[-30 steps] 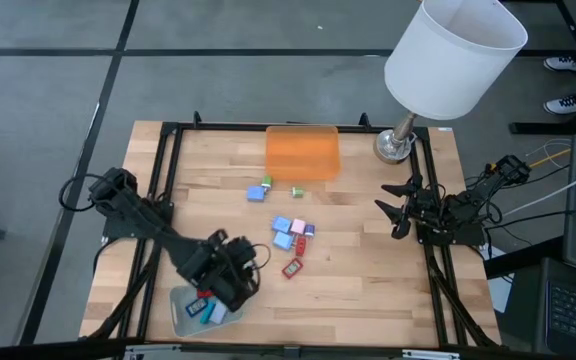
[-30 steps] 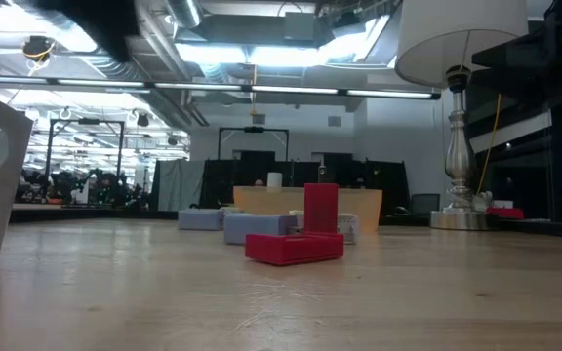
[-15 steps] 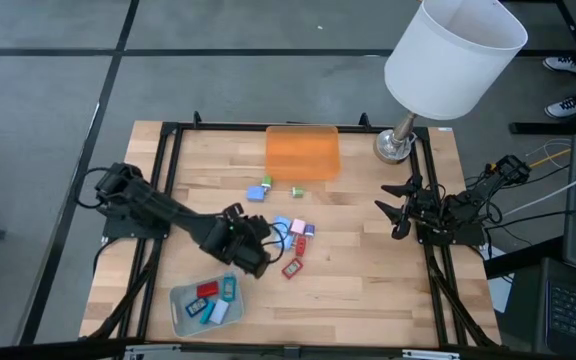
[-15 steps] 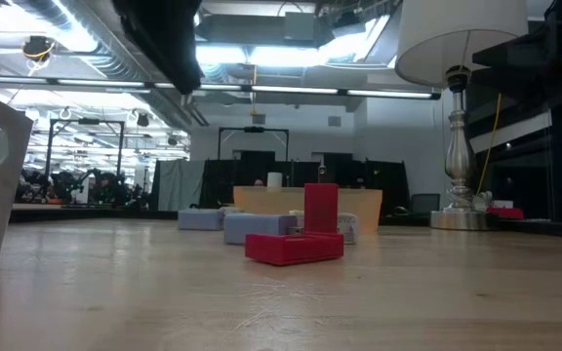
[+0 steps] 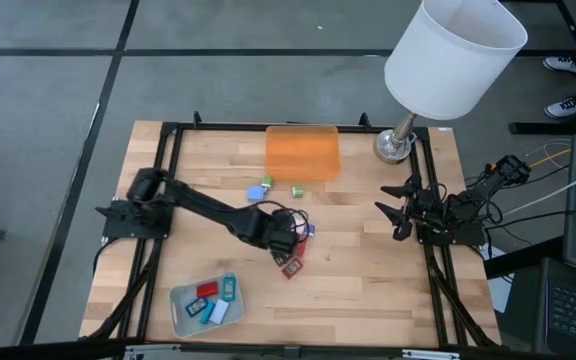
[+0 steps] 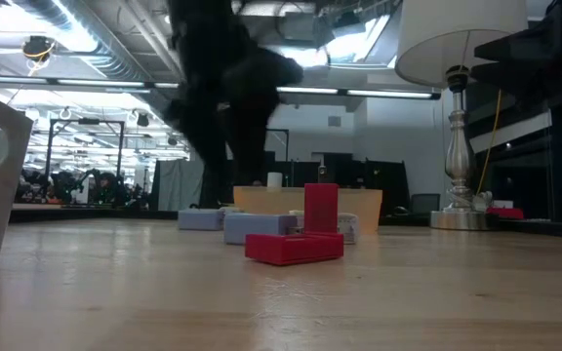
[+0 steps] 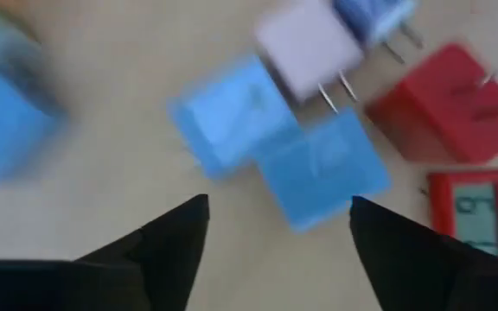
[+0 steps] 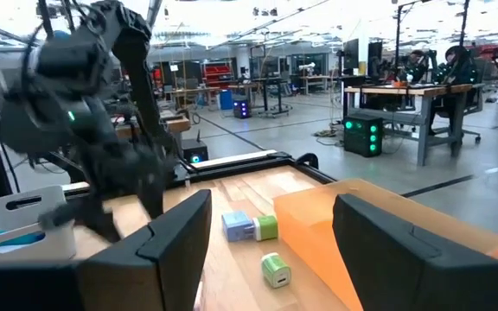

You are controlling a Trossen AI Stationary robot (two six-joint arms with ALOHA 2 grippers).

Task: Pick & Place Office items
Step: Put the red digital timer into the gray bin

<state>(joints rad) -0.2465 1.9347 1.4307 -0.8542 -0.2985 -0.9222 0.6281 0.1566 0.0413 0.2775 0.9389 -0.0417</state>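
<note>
Hovering over the cluster of office items (image 5: 293, 232) in the middle of the bench (image 5: 368, 280), the left hand (image 5: 284, 240) has its two dark fingers (image 7: 167, 246) spread apart with nothing between them. Its wrist view looks straight down on two light blue blocks (image 7: 275, 147) lying corner to corner, a pale pink block (image 7: 305, 47) with metal prongs just beside them, a red block (image 7: 443, 108) also with prongs, and a red flat rectangle (image 7: 474, 212) with a grey window at the edge. Another blue piece (image 7: 7, 130) sits apart from these, blurred.

From above, a blue and a green piece (image 5: 263, 188) and one more small green piece (image 5: 296, 192) lie nearer the orange tray (image 5: 302, 152). The grey-green tray (image 5: 183, 310) at the bench's near left corner holds several red and blue pieces (image 5: 216, 298).

The right hand (image 5: 398, 210) waits at the right side of the bench near the lamp (image 5: 448, 60), fingers (image 8: 175, 233) released and empty.
</note>
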